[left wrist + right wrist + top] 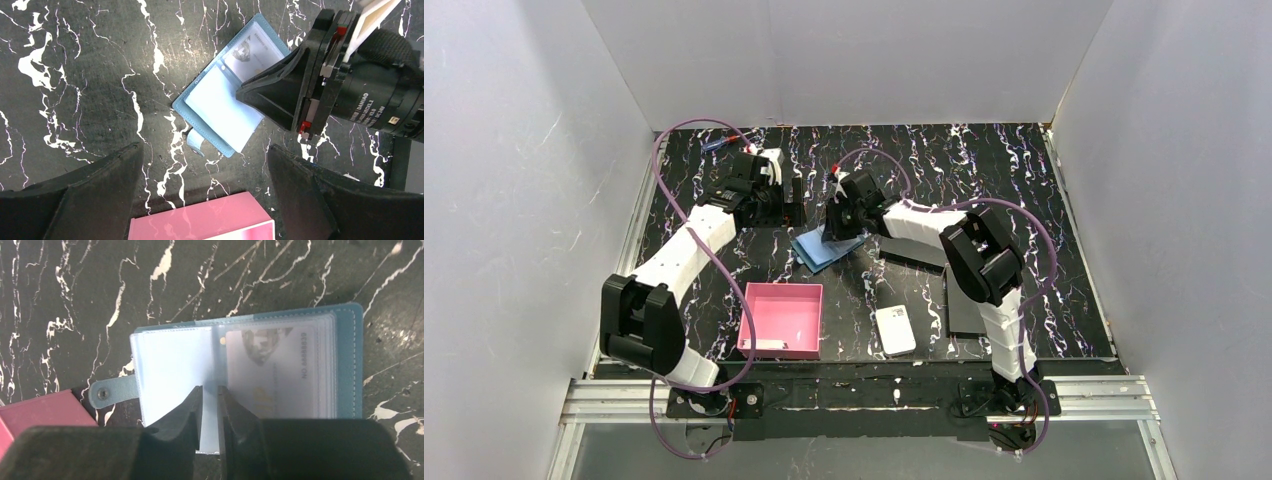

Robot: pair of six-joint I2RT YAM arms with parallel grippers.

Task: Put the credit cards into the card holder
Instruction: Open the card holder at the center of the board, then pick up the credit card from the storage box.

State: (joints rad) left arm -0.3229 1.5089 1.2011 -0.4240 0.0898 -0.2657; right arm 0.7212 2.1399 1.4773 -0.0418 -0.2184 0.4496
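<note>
The card holder [346, 360] is lying open on the table [60, 300] under the right pincer [209, 390], its fingers [185, 412] barely apart, pinching uncertain; the left pincer [204, 160] is hovering near it, spread wide

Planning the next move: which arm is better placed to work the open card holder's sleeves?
Likely right: the right end effector sits over the open card holder, fingers a slit apart at its sleeves; the left end effector hangs wide open off to the side.
</note>
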